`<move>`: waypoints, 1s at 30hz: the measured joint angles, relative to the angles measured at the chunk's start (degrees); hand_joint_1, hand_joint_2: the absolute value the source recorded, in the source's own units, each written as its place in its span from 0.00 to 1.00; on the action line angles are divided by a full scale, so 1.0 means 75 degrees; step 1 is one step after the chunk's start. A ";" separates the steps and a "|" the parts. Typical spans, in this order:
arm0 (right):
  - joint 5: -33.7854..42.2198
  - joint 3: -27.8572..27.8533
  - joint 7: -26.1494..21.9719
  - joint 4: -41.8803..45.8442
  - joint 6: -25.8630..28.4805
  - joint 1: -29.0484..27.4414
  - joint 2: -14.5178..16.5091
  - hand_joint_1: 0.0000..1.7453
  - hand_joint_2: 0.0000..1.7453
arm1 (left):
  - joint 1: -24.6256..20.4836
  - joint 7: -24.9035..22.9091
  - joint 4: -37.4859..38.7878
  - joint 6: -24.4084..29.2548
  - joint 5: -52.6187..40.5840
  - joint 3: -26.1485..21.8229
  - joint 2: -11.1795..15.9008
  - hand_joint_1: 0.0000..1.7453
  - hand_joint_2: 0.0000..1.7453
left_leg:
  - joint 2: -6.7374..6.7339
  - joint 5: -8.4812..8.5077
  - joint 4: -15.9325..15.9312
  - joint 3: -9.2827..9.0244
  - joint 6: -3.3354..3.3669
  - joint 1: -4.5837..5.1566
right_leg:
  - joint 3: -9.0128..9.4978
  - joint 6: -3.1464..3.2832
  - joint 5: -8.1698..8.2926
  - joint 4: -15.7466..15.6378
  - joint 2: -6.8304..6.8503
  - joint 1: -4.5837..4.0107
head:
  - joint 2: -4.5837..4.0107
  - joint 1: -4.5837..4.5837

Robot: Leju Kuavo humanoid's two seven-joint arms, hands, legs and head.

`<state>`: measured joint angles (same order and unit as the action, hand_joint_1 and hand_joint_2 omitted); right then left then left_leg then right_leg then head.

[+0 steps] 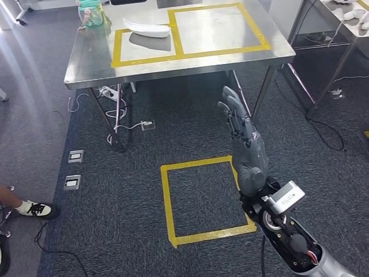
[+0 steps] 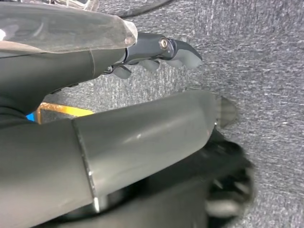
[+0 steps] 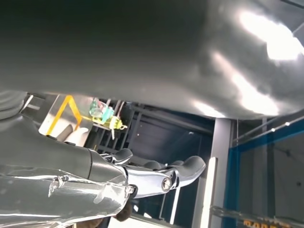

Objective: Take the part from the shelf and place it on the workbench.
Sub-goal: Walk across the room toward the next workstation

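Head view, near to far: the right hand (image 1: 244,144) hangs empty over the grey carpet, fingers loosely extended, beside a yellow taped square (image 1: 206,199). Left wrist view shows the left hand (image 2: 157,50) empty too, fingers straight. Beyond, the white part (image 1: 146,27) already lies on the workbench (image 1: 87,63), so placement looks done.

Grey carpet (image 1: 130,219), yellow tape square (image 1: 204,199) — cables (image 1: 117,115)
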<state>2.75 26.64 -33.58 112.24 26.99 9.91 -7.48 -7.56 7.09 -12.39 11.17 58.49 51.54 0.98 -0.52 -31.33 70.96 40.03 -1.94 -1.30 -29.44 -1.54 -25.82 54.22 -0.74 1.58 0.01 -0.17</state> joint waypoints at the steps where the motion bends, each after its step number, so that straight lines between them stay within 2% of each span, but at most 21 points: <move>1: 0.0000 -0.0001 0.0001 0.0000 0.0000 -0.0004 0.0000 0.00 0.00 | 0.0009 -0.0001 0.0000 0.0000 0.0000 0.0000 0.0001 0.00 0.00 | 0.0005 0.0036 0.0155 0.0111 0.0043 0.0019 | -0.0001 0.0016 -0.0004 0.0000 -0.0016 -0.0036 | 0.0000 0.0006; 2: 0.0000 -0.0001 0.0002 0.0000 0.0000 -0.0007 0.0000 0.00 0.00 | 0.0016 -0.0001 0.0000 0.0000 0.0000 0.0000 0.0001 0.00 0.00 | 0.0015 0.0223 -0.0018 0.0058 0.0111 0.0047 | 0.0007 0.0029 -0.0007 0.0000 -0.0040 -0.0070 | -0.0001 0.0007; 4: 0.0000 -0.0003 0.0002 0.0000 0.0000 -0.0007 0.0000 0.00 0.00 | 0.0012 -0.0001 0.0000 0.0000 0.0000 0.0001 0.0009 0.00 0.00 | 0.0094 0.0787 -0.1094 -0.0424 0.0310 0.0134 | 0.0027 0.0040 -0.0018 -0.0002 -0.0091 -0.0110 | -0.0001 0.0007; 5: 0.0000 -0.0003 0.0001 0.0000 0.0000 -0.0004 0.0000 0.00 0.00 | 0.0003 -0.0001 0.0000 0.0000 0.0000 0.0001 0.0014 0.00 0.00 | 0.0137 0.0974 -0.1617 -0.0665 0.0390 0.0173 | 0.0024 0.0033 -0.0028 0.0002 -0.0114 -0.0137 | -0.0001 0.0003; 6: 0.0000 -0.0004 0.0001 0.0000 0.0000 -0.0004 0.0000 0.00 0.00 | -0.0008 -0.0001 0.0000 0.0000 0.0000 0.0002 0.0018 0.00 0.00 | 0.0170 0.1067 -0.1965 -0.0826 0.0435 0.0209 | 0.0014 0.0022 -0.0038 0.0005 -0.0130 -0.0139 | -0.0001 0.0001; 7: -0.0001 -0.0005 0.0001 0.0000 -0.0001 -0.0004 0.0000 0.00 0.00 | -0.0016 -0.0001 0.0000 0.0000 0.0000 0.0002 0.0020 0.00 0.00 | 0.0185 0.1068 -0.2123 -0.0894 0.0452 0.0236 | 0.0004 -0.0002 -0.0048 0.0004 -0.0142 -0.0137 | -0.0001 -0.0002; 10: -0.0005 -0.0012 0.0001 0.0001 -0.0009 -0.0003 0.0000 0.00 0.00 | -0.0015 -0.0001 0.0000 0.0001 0.0004 0.0002 0.0014 0.00 0.00 | 0.0131 0.1068 -0.2227 -0.0961 0.0457 0.0223 | -0.0013 -0.0105 -0.0120 0.0029 -0.0135 -0.0129 | -0.0001 -0.0014; 11: -0.0007 -0.0019 -0.0001 0.0002 -0.0012 0.0005 0.0000 0.00 0.00 | -0.0014 -0.0001 0.0000 0.0002 0.0007 0.0002 0.0015 0.00 0.00 | 0.0111 0.1074 -0.2265 -0.0993 0.0476 0.0202 | -0.0081 -0.0133 -0.0243 0.0193 -0.0098 -0.0133 | -0.0001 -0.0040; 12: -0.0009 -0.0025 -0.0002 0.0003 -0.0012 0.0009 0.0001 0.00 0.00 | -0.0016 -0.0001 0.0000 0.0004 0.0009 0.0002 0.0014 0.00 0.00 | 0.0091 0.1079 -0.2296 -0.1022 0.0493 0.0186 | -0.0233 -0.0158 -0.0449 0.0540 -0.0055 -0.0137 | -0.0001 -0.0075; 14: -0.0013 -0.0034 -0.0001 0.0001 -0.0014 0.0009 0.0001 0.00 0.00 | -0.0018 -0.0001 0.0000 0.0004 0.0012 0.0002 0.0010 0.00 0.00 | 0.0060 0.1061 -0.2298 -0.1039 0.0528 0.0205 | -0.0739 -0.0189 -0.0964 0.1640 0.0008 -0.0132 | -0.0001 -0.0148; 15: -0.0014 -0.0039 -0.0001 -0.0001 -0.0015 0.0003 0.0002 0.00 0.00 | -0.0013 -0.0001 0.0000 0.0004 0.0012 0.0002 0.0007 0.00 0.00 | 0.0040 0.1053 -0.2296 -0.1045 0.0539 0.0220 | -0.0974 -0.0198 -0.1119 0.2119 0.0014 -0.0133 | -0.0001 -0.0175; 16: -0.0013 -0.0044 0.0001 -0.0004 -0.0018 -0.0003 0.0001 0.00 0.00 | -0.0006 -0.0001 0.0000 0.0003 0.0013 0.0002 0.0005 0.00 0.00 | 0.0020 0.1042 -0.2293 -0.1055 0.0549 0.0234 | -0.1096 -0.0200 -0.1128 0.2349 0.0018 -0.0134 | -0.0001 -0.0198; 17: -0.0013 -0.0047 0.0001 -0.0005 -0.0020 -0.0004 0.0001 0.00 0.00 | 0.0001 -0.0001 0.0000 0.0003 0.0014 0.0002 0.0005 0.00 0.00 | 0.0005 0.1030 -0.2288 -0.1070 0.0555 0.0250 | -0.1058 -0.0191 -0.0972 0.2244 0.0024 -0.0135 | -0.0001 -0.0219; 18: -0.0014 -0.0050 0.0001 -0.0006 -0.0024 -0.0004 0.0001 0.00 0.00 | 0.0004 -0.0001 0.0000 0.0003 0.0015 0.0002 0.0004 0.00 0.00 | -0.0006 0.1014 -0.2282 -0.1095 0.0556 0.0263 | -0.0868 -0.0169 -0.0690 0.1832 0.0037 -0.0137 | -0.0001 -0.0240; 20: -0.0015 -0.0053 0.0001 -0.0007 -0.0031 0.0006 0.0001 0.00 0.00 | 0.0001 -0.0001 0.0000 0.0003 0.0017 0.0002 0.0001 0.00 0.00 | -0.0022 0.0972 -0.2258 -0.1140 0.0537 0.0299 | -0.0329 -0.0089 -0.0176 0.0677 0.0114 -0.0170 | -0.0001 -0.0268; 21: -0.0015 -0.0055 -0.0001 -0.0007 -0.0036 0.0016 0.0002 0.00 0.00 | -0.0003 -0.0001 0.0000 0.0003 0.0019 0.0002 -0.0001 0.00 0.00 | -0.0030 0.0957 -0.2240 -0.1140 0.0518 0.0314 | -0.0132 -0.0046 -0.0058 0.0274 0.0151 -0.0188 | -0.0001 -0.0273; 22: -0.0015 -0.0055 -0.0001 -0.0008 -0.0040 0.0024 0.0003 0.00 0.00 | -0.0006 -0.0001 0.0000 0.0003 0.0021 0.0002 -0.0003 0.00 0.00 | -0.0042 0.0950 -0.2221 -0.1129 0.0495 0.0325 | -0.0024 -0.0008 -0.0035 0.0059 0.0174 -0.0209 | -0.0001 -0.0270; 24: -0.0015 -0.0057 -0.0002 -0.0009 -0.0046 0.0030 0.0003 0.00 0.00 | -0.0004 -0.0001 0.0000 0.0002 0.0023 0.0002 0.0000 0.00 0.00 | -0.0077 0.0957 -0.2209 -0.1103 0.0443 0.0339 | 0.0027 0.0052 -0.0033 -0.0010 0.0148 -0.0208 | -0.0001 -0.0257; 26: -0.0015 -0.0057 -0.0003 -0.0008 -0.0047 0.0031 0.0003 0.00 0.00 | -0.0005 -0.0001 0.0000 0.0002 0.0023 0.0002 0.0004 0.00 0.00 | -0.0052 0.0817 -0.2027 -0.1038 0.0350 0.0340 | 0.0050 0.0111 0.0018 -0.0066 0.0120 -0.0158 | -0.0001 -0.0226; 28: -0.0015 -0.0056 -0.0003 -0.0008 -0.0047 0.0033 0.0003 0.00 0.00 | -0.0012 -0.0001 0.0000 0.0003 0.0023 0.0002 0.0005 0.00 0.00 | 0.0008 0.0367 -0.1247 -0.0679 0.0239 0.0286 | 0.0048 0.0150 0.0053 -0.0101 0.0111 -0.0114 | -0.0001 -0.0141; 30: -0.0015 -0.0055 -0.0002 -0.0009 -0.0047 0.0027 0.0003 0.00 0.00 | -0.0004 -0.0001 0.0000 0.0003 0.0023 0.0002 0.0006 0.00 0.00 | 0.0018 -0.0079 -0.0185 -0.0137 0.0159 0.0204 | 0.0025 0.0161 0.0059 -0.0100 0.0094 -0.0101 | -0.0001 -0.0072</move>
<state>2.64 26.23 -33.59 112.17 26.64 10.11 -7.45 -7.59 7.08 -12.39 11.19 58.66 51.56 1.03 -0.39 -31.92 69.58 39.00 -0.75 0.23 -29.26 -0.33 -25.38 53.47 -0.04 0.82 0.01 -0.71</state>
